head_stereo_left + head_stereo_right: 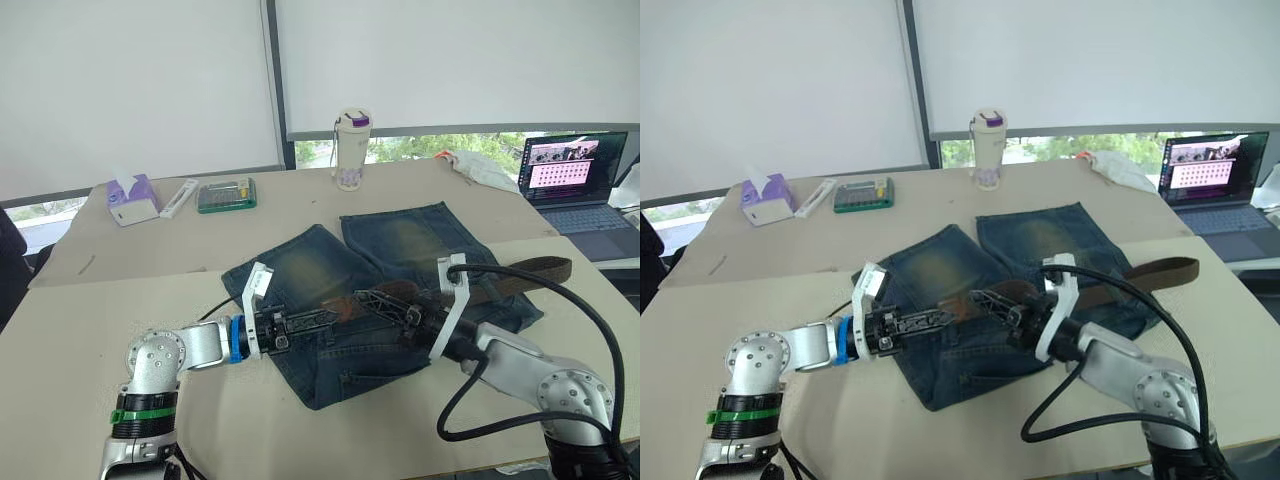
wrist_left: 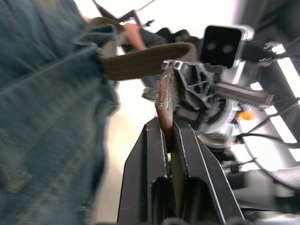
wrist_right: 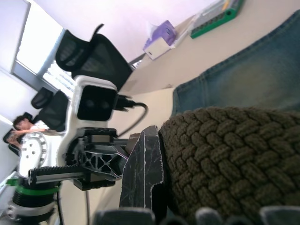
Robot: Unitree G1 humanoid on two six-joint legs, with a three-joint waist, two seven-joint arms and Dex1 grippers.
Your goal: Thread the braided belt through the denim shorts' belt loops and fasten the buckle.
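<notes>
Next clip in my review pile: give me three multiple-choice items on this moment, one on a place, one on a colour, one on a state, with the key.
1. Where does the free end of the braided belt lie?
A. Past the denim shorts toward the laptop
B. Beside the tissue box
C. Off the table's near edge

2. What colour is the tissue box at the table's far left?
A. Red
B. Purple and white
C. Black

3. What is the left claw doing?
A. Hanging open above the table
B. Shut on the cup
C. Shut on the belt's leather tip

Key: 1 A, the strap runs off the shorts toward the laptop in the head views. 2 B, the box is lilac with white tissue on top. 3 C, the left wrist view shows the brown tip pinched between the two black fingers.
</notes>
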